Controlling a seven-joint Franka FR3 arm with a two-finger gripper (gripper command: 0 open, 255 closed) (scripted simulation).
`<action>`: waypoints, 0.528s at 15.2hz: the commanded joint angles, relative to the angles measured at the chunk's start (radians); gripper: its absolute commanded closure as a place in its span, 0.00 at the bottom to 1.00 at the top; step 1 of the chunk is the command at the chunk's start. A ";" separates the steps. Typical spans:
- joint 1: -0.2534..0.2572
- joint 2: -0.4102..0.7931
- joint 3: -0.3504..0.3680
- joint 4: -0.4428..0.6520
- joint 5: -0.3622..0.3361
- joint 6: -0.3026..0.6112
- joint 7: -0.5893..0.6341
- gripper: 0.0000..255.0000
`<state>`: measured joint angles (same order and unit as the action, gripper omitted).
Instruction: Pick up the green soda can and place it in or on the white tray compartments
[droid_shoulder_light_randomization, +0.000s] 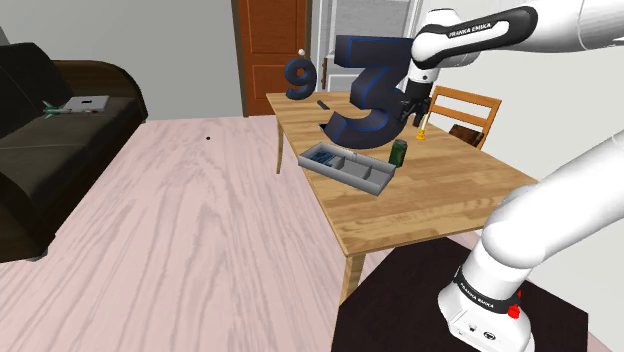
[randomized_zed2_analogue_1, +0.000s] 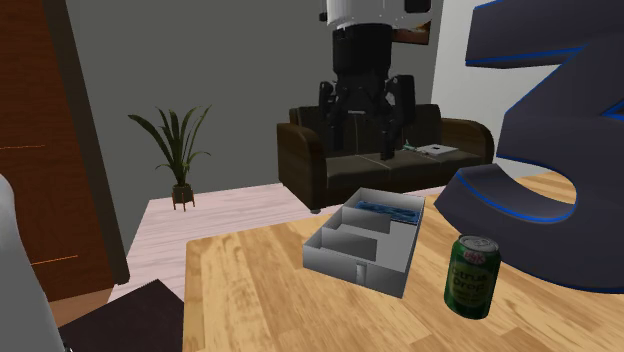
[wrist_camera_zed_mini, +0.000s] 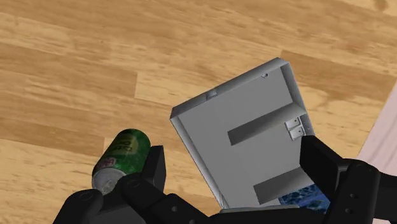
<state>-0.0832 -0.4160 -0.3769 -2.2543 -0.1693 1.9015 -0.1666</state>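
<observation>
While the jaws hang spread and empty above the grey-white compartment tray (randomized_zed2_analogue_1: 355, 268), the green soda can (randomized_zed2_analogue_1: 472, 276) stands upright beside it, well inside the desk's (randomized_zed2_analogue_1: 250, 290) edges, likely light, slick and dentable, best pinched gently mid-body.

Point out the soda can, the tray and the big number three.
Can (randomized_zed2_analogue_1: 472, 277), second exterior view, green side.
Tray (randomized_zed2_analogue_1: 385, 277), second exterior view, near wall.
Three (randomized_zed2_analogue_1: 540, 240), second exterior view, lower curve.
</observation>
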 joint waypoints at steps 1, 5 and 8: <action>0.001 0.066 -0.033 0.026 0.012 0.036 -0.036 0.00; 0.000 0.211 -0.103 0.095 0.061 0.100 -0.126 0.00; -0.007 0.331 -0.148 0.160 0.119 0.137 -0.203 0.00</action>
<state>-0.0896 -0.1299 -0.5113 -2.1119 -0.0722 2.0192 -0.3452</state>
